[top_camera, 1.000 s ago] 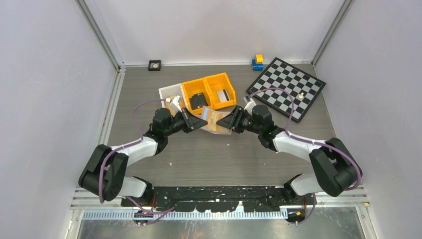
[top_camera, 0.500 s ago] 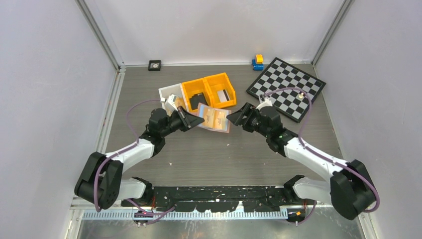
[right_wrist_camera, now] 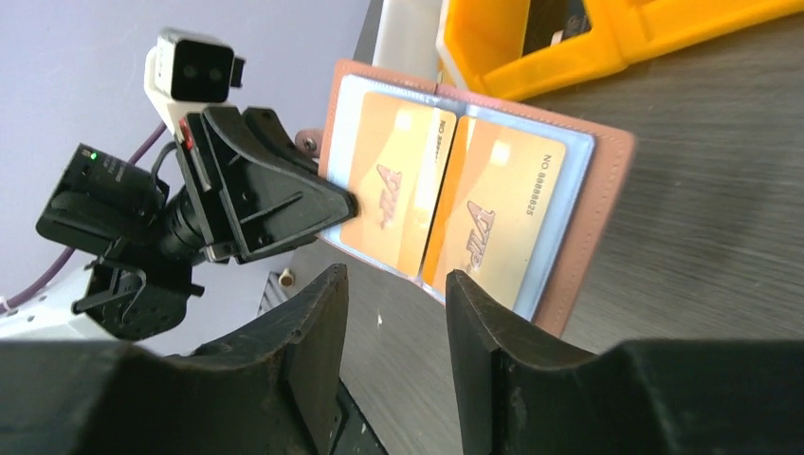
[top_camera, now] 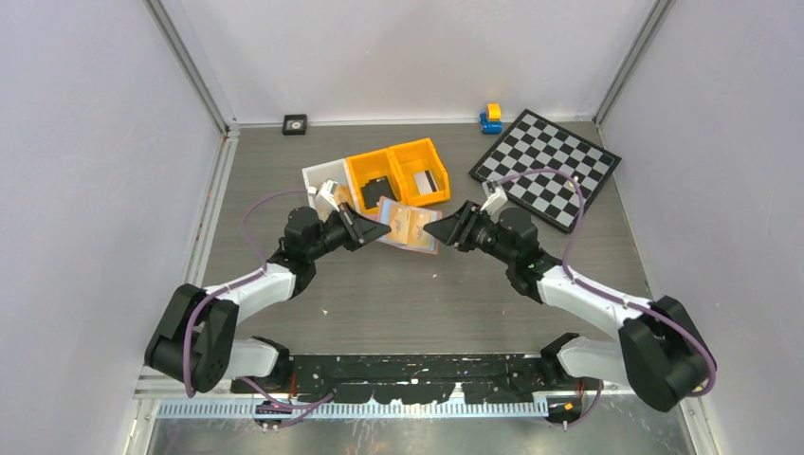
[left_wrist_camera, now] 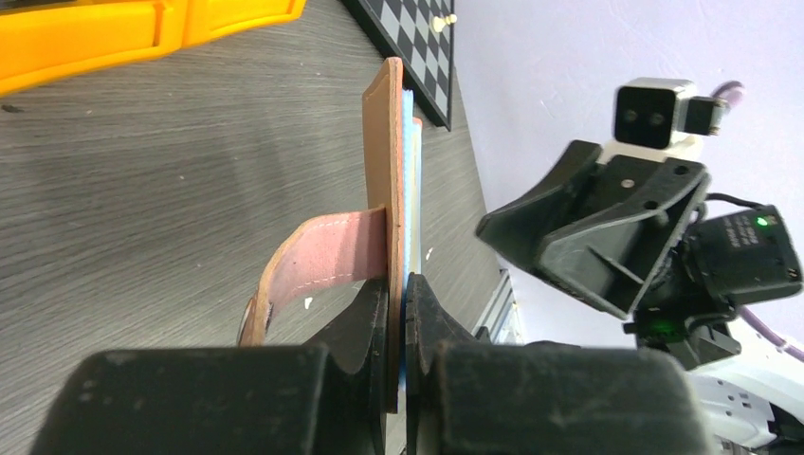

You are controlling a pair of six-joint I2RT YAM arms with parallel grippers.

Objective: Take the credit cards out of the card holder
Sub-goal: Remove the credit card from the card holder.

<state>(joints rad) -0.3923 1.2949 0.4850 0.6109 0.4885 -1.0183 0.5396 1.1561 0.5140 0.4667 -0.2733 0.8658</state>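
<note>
In the overhead view, the left claw (top_camera: 377, 230) sits left of centre, clenched on the left edge of the card holder (top_camera: 410, 228). The left wrist view shows both its fingers (left_wrist_camera: 374, 318) pinching the tan cover and the pale blue inner sleeve, with the holder (left_wrist_camera: 384, 161) standing edge-on up the middle of the frame. Its pink snap tab (left_wrist_camera: 318, 256) curls away to the left over the grey bench (left_wrist_camera: 142, 190).

The holder lies spread open at the centre of the overhead frame, just below the two orange bins (top_camera: 398, 175). A white tray (top_camera: 320, 175) sits against the bins on their left.

From the right wrist view, two orange credit cards (right_wrist_camera: 393, 180) sit side by side under the clear pockets, at centre to centre-right of the frame, with the holder's pink border (right_wrist_camera: 593, 227) around them.

The right claw (top_camera: 438, 230) is just beside the holder's right edge. Its jaws stand apart and grip nothing, and its tips (right_wrist_camera: 396, 280) frame the lower edge of the cards. I cannot tell whether they touch the holder.

A chessboard (top_camera: 547, 166) lies at upper right.
</note>
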